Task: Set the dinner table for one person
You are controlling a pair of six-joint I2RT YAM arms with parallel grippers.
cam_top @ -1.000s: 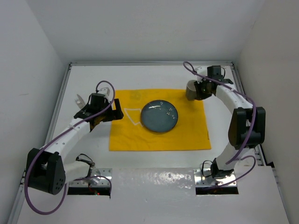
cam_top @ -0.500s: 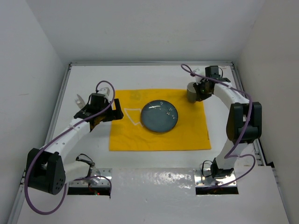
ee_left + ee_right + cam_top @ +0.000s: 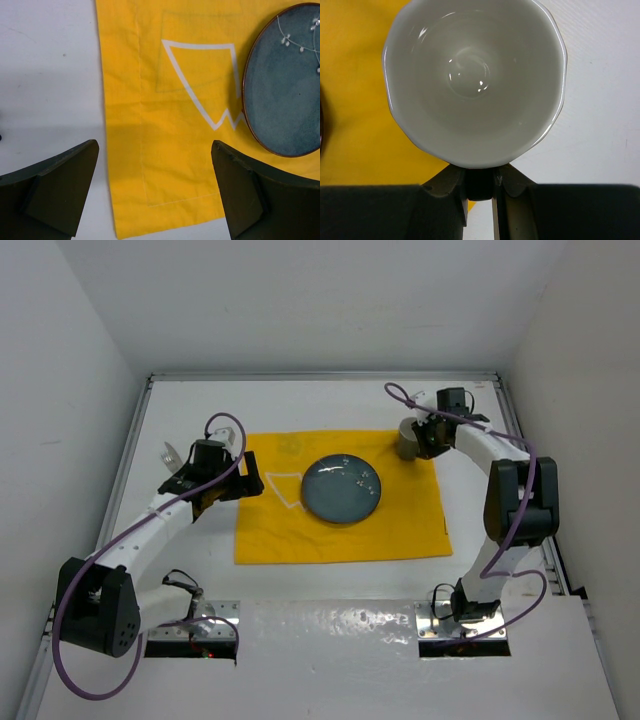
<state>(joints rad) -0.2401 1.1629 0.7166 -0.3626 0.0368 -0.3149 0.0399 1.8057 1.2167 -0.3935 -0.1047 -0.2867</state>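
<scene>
Plate (image 3: pixel 342 489) on placemat (image 3: pixel 300 540), cup (image 3: pixel 406 438) over its edge

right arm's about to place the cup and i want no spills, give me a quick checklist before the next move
1. Right gripper shut on the cup handle: ok.
2. Cup upright and empty: ok.
3. Cup fully over the placemat: not ok. It straddles the mat's far right corner, partly above the bare dinner table.
4. Cup resting or lifted: cannot tell.
5. Plate centred on the placemat, apart from the cup: ok.
6. Left gripper open, empty, above the mat's left edge, well away: ok.
</scene>
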